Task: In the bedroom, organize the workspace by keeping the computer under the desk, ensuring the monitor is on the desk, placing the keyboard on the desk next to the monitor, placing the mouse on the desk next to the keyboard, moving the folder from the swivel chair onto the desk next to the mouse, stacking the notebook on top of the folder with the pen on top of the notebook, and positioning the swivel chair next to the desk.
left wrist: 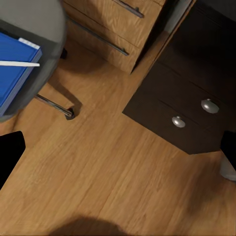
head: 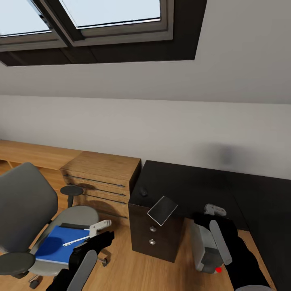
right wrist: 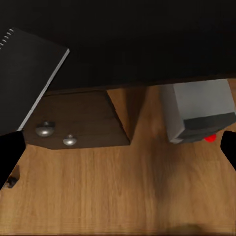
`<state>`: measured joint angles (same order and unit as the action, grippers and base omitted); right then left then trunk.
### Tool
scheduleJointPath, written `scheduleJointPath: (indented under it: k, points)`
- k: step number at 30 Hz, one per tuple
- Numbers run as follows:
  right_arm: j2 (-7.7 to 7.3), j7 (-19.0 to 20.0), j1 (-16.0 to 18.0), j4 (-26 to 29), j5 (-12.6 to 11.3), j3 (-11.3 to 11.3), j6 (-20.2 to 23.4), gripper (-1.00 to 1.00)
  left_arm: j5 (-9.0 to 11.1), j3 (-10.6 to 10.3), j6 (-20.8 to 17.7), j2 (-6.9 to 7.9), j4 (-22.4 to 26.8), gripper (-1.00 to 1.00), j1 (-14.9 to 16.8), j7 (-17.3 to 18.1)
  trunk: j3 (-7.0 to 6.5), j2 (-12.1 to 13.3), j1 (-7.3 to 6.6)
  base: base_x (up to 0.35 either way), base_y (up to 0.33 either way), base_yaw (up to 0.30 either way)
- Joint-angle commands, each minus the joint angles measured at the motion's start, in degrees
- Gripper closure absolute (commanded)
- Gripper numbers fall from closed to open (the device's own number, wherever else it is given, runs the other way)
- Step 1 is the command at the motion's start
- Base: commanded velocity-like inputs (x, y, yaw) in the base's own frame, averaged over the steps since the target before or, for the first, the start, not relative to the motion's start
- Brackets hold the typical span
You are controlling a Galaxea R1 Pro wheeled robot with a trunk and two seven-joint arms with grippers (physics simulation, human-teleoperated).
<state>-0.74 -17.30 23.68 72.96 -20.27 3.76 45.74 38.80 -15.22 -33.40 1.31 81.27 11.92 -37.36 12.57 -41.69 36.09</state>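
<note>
Lying on folder [head: 56, 243]: pen [head: 74, 241]

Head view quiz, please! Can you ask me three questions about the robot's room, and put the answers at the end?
1. True or false: the blue folder lies on the desk.
2. What lies on top of the folder? A) the pen B) a cup C) a keyboard
3. Fill in the gap: the little black mouse sits on the ____.

Key: 1 false, it is on the swivel chair seat; 2 A; 3 desk.
</note>
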Motion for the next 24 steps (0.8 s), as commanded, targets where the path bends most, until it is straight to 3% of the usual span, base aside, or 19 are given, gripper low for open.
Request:
scheduleJointPath:
  k: [1,3,12,21,23,24]
  points:
    - [0.07,-0.5,0.1,-0.2,-0.2,-1.4,0.0,-1.0,0.6,-0.1,-0.1,0.03,0.0,-1.0,0.1,-0.6,0.09,-0.1,0.02,0.039,0.0,0.0]
    - [0.18,-0.5,0.1,-0.4,0.2,-2.5,-0.3,-1.0,0.6,-0.1,-0.1,0.01,0.0,-1.0,0.1,-0.6,0.09,-0.1,0.02,0.177,0.0,0.0]
    - [0.25,-0.6,0.1,-0.4,0.6,-3.1,-0.6,-1.0,0.6,-0.3,-0.1,-0.14,-0.8,-1.0,0.1,-0.6,0.09,-0.1,0.02,0.306,0.0,0.0]
    - [0.41,-0.5,0.1,-0.9,0.6,-3.6,-0.5,-1.0,0.7,-0.3,-0.1,-0.17,-1.3,-1.0,0.1,-0.8,0.32,-0.1,0.02,0.114,0.0,0.22]
    - [0.4,-0.4,0.0,-1.7,0.6,-4.8,-0.5,-1.0,0.6,-0.3,-0.1,-0.17,-1.3,-1.0,0.1,-0.8,0.4,-0.1,0.02,0.231,0.0,0.249]
    - [0.39,-0.4,0.0,-2.2,0.6,-6.5,-0.5,-1.0,0.6,-0.3,-0.1,-0.17,-1.3,-1.0,0.1,-0.8,0.44,-0.1,0.02,0.289,0.0,0.246]
